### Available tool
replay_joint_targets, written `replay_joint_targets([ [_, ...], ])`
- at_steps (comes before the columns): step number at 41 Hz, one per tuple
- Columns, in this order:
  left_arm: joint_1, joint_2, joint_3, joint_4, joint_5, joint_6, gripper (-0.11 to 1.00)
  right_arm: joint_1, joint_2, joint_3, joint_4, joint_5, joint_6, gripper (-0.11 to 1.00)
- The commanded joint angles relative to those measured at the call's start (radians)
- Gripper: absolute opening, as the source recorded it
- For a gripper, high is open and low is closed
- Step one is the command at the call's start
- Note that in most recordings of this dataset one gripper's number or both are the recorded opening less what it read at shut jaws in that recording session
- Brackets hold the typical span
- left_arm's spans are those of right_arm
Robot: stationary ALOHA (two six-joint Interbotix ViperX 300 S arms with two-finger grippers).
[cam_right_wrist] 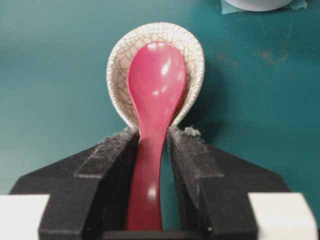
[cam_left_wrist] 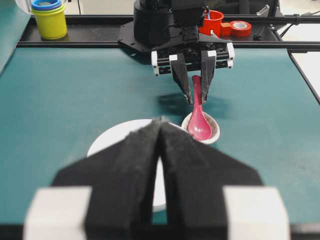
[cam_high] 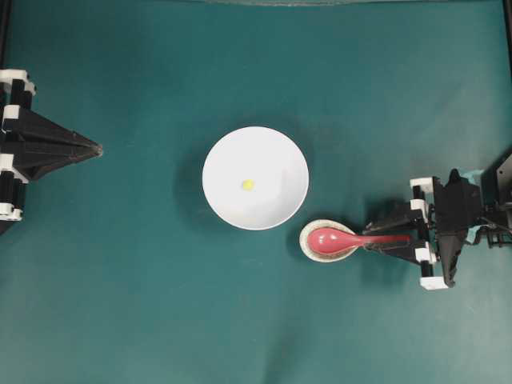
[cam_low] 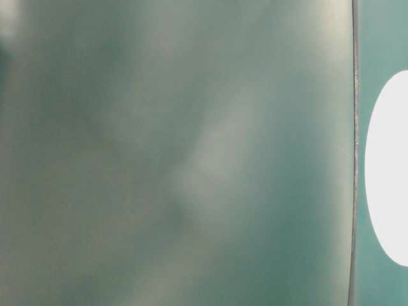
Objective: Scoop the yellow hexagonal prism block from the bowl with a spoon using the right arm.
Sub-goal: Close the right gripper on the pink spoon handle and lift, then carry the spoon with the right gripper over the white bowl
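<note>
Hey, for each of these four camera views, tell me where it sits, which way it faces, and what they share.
Overhead: above, looking straight down; both arms, large white round bowl, tiny yellow block.
Table-level: low, blurred teal; only a white edge, no robot.
Left wrist: behind the left gripper, facing the right gripper across the table.
Right wrist: behind its fingers, along the glossy red-pink spoon in the crackled cream dish.
Shared: overhead and both wrist views show spoon and dish.
</note>
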Motion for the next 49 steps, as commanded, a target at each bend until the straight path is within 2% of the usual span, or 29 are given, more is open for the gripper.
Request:
replay_joint_targets([
  [1, -0.002, 0.005, -0.015, 0.003, -0.006, 0.002, -0.01, 0.003, -0.006, -0.002, 0.003, -0.009, 0.000, 0.36],
  [10, -0.002, 0.005, -0.015, 0.003, -0.006, 0.003, -0.01, 0.003, -0.006, -0.005, 0.003, -0.015, 0.000, 0.24],
  [21, -0.002, 0.003, -0.015, 0.003, -0.006, 0.005, -0.01, -0.003, -0.107, 0.015, 0.003, 0.002, -0.023, 0.24],
  [27, -0.002, 0.003, -0.015, 0.003, -0.006, 0.012, -0.01, -0.018, -0.207, 0.023, 0.002, 0.049, -0.066, 0.23],
  [36, 0.000, 0.003, -0.017, 0.003, -0.014, 0.015, -0.01, -0.078, -0.367, -0.009, 0.003, 0.244, -0.164, 0.23],
  [49, -0.002, 0.003, -0.017, 0.003, -0.015, 0.015, -0.01, -0.249, -0.577, -0.118, -0.002, 0.600, -0.313, 0.23],
])
